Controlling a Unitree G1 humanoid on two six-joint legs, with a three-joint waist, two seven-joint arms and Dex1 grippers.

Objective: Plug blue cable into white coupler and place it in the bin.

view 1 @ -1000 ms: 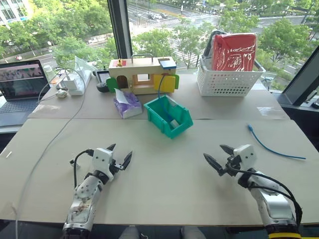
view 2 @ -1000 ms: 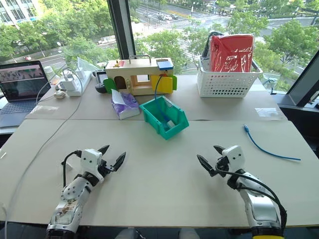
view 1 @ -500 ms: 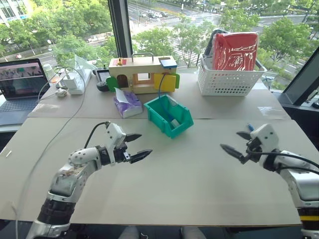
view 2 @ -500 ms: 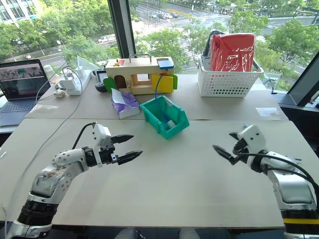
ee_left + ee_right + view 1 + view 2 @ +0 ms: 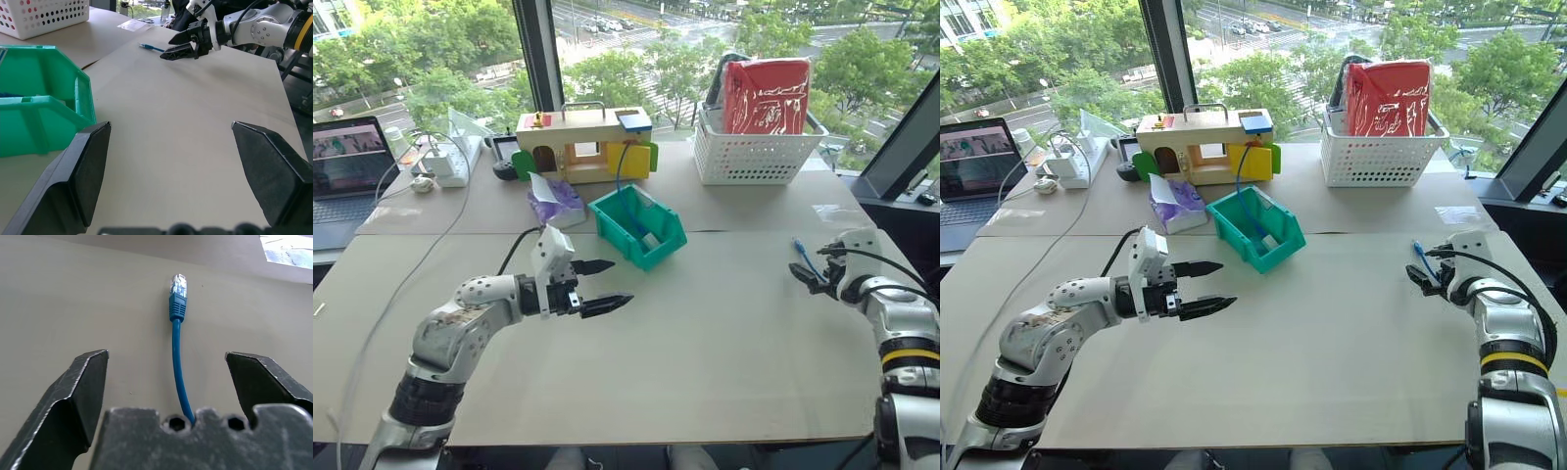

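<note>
The cable (image 5: 177, 355) lies flat on the table (image 5: 724, 323), running straight out between the right gripper's (image 5: 166, 377) fingers, its clear plug past their tips. The fingers stand apart on either side of it and clamp nothing; the cable is not yet gripped.

A white block that I take for the coupler (image 5: 649, 240) sits inside the bin (image 5: 658, 253), well away from the right gripper and just beyond the left gripper (image 5: 604, 284). A second blue lead hangs into the bin as well. The left gripper hovers above the table with its fingers spread, empty, pointing toward the right gripper.

As I judge it, the task has barely begun: the cable must be grasped and lifted, the coupler fetched, the plug pushed in, and the joined pair set in the bin.
</note>
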